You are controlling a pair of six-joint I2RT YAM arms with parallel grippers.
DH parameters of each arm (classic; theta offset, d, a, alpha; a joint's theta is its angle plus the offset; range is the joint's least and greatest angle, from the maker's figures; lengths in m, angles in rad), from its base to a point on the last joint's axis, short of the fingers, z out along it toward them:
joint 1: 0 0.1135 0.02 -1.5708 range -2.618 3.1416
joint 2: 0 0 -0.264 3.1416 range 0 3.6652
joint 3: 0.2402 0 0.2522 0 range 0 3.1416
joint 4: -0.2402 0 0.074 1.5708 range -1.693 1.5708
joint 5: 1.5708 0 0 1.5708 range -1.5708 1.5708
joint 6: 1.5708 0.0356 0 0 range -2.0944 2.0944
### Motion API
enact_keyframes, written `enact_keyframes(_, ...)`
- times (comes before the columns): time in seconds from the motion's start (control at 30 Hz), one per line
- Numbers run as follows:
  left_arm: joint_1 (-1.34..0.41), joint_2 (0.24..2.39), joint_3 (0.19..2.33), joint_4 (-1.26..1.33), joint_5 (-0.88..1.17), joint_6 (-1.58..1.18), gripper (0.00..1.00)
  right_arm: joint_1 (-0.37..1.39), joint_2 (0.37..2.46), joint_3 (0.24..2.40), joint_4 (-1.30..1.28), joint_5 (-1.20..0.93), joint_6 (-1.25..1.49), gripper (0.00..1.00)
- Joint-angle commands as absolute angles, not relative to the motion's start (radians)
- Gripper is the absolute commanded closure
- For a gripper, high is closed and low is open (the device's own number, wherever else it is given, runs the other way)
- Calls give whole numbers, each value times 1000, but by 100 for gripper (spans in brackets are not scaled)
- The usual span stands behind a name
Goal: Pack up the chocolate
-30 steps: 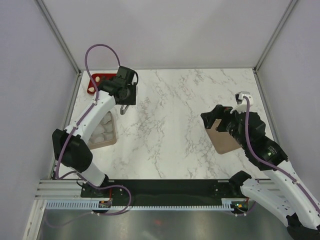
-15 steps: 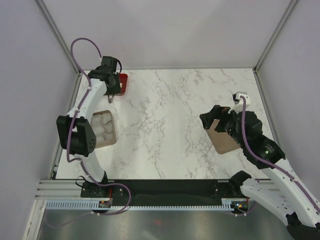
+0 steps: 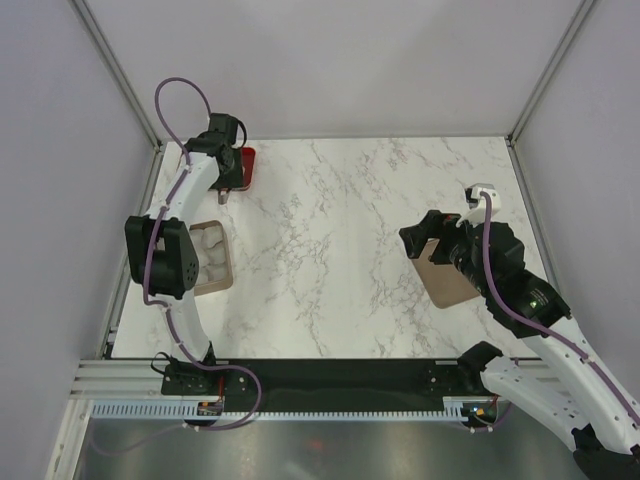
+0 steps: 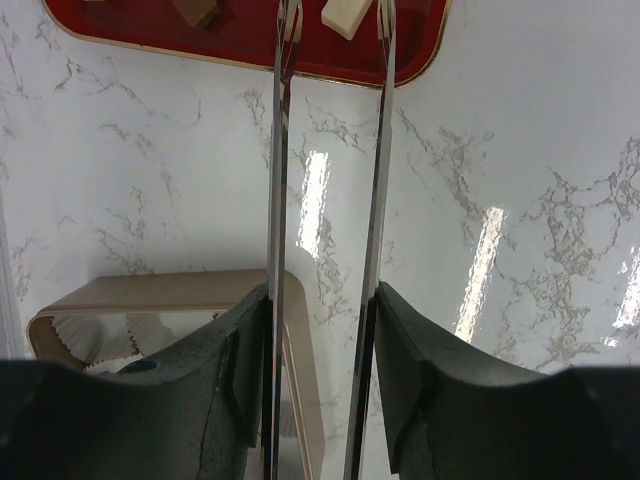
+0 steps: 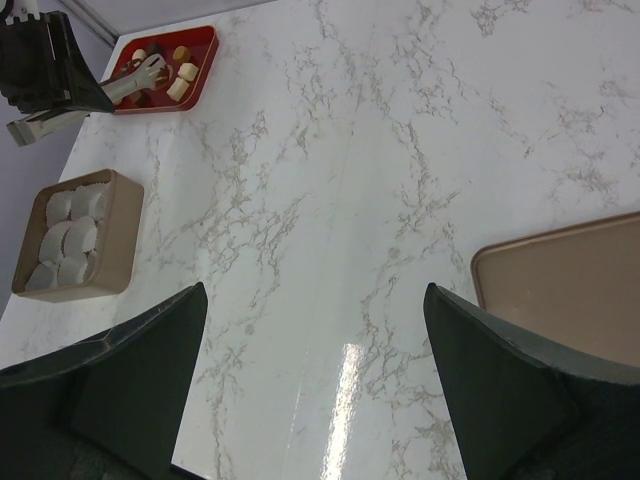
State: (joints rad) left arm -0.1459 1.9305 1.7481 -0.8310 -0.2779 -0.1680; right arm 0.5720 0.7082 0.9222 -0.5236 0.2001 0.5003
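Small cream, tan and brown chocolate pieces (image 5: pixel 187 72) lie in a red tray (image 5: pixel 203 62) at the table's back left corner. My left gripper (image 3: pixel 228 172) hangs over that tray (image 3: pixel 247 160), shut on metal tongs (image 4: pixel 378 150). The tong tips reach over the tray (image 4: pixel 240 45), open, beside a cream piece (image 4: pixel 348 17); a brown piece (image 4: pixel 197 12) lies to their left. The tan box (image 3: pixel 208 258) with white paper cups sits nearer on the left. At the right my right gripper (image 3: pixel 425 238) hovers open and empty above bare marble (image 5: pixel 312 300).
A flat tan lid (image 3: pixel 450 280) lies on the table below the right arm, seen also as the lid (image 5: pixel 570 290) at the right edge of the right wrist view. Grey walls enclose the table on three sides. The box rim (image 4: pixel 150 290) is just behind the left fingers.
My left arm swung back and to the left, carrying the tongs from the tray's right side to over it. It has moved slowly over the last half second. The right arm barely moved.
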Motion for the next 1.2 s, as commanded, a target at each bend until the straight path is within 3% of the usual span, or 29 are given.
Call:
enact_keyframes(0.0,-138,1950,1795,-788,-258,-106,50,574,706,916,-492,221,486,2)
enact_keyframes(0.77,-130,2052,1802,-761,-262,-98,51,574,664,862,-457,242,469,2)
enact_keyframes(1.17,-130,1994,1760,-778,-256,-117,59,574,673,857,-451,255,462,2)
